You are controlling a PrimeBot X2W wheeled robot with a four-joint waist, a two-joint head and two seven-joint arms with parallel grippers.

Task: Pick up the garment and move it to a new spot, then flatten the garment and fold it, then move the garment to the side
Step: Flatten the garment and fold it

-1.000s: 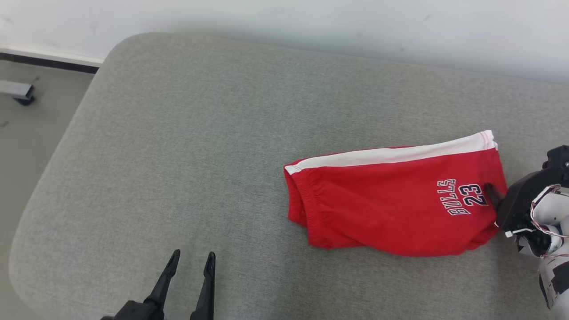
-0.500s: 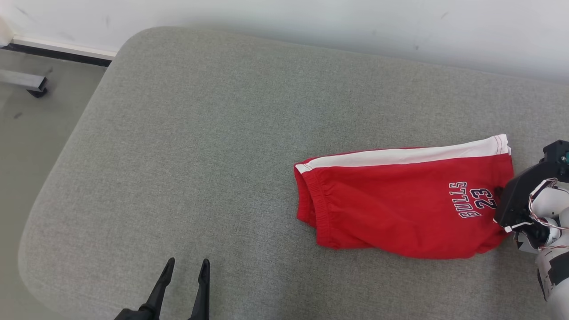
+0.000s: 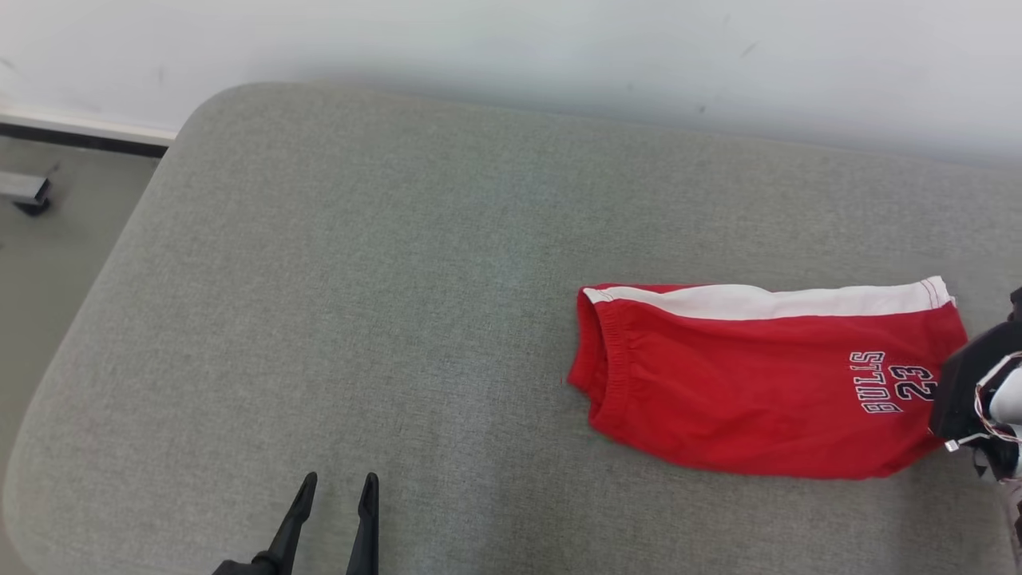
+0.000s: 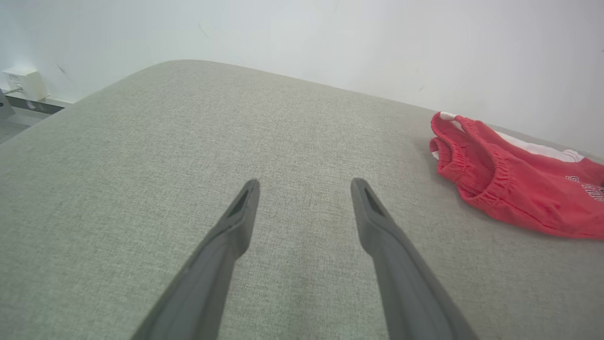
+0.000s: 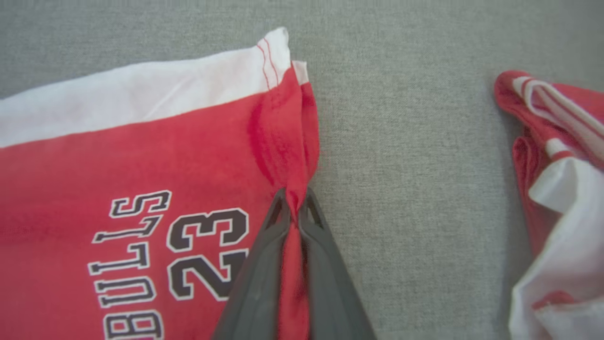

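The garment (image 3: 758,383) is a pair of red shorts with a white side stripe and "BULLS 23" print. It lies folded on the right part of the grey cushion (image 3: 359,279), waistband towards the left. My right gripper (image 5: 295,198) is shut on the garment (image 5: 141,165), pinching a bunched bit of red hem between its fingertips. In the head view the right gripper (image 3: 950,383) sits at the garment's right edge, its fingertips hidden by its own body. My left gripper (image 3: 335,483) hovers open over bare cushion near the front, well left of the garment (image 4: 509,189). Nothing lies between the left gripper's (image 4: 304,186) fingers.
Another red and white piece of clothing (image 5: 557,189) lies crumpled on the cushion just right of the held hem. A white wall (image 3: 559,48) runs behind the cushion. The cushion's rounded left edge drops to the floor (image 3: 48,224).
My right gripper has shut on the garment's hem and dragged the garment a little to the right across the cushion. The head camera has shifted. The left gripper stays open.
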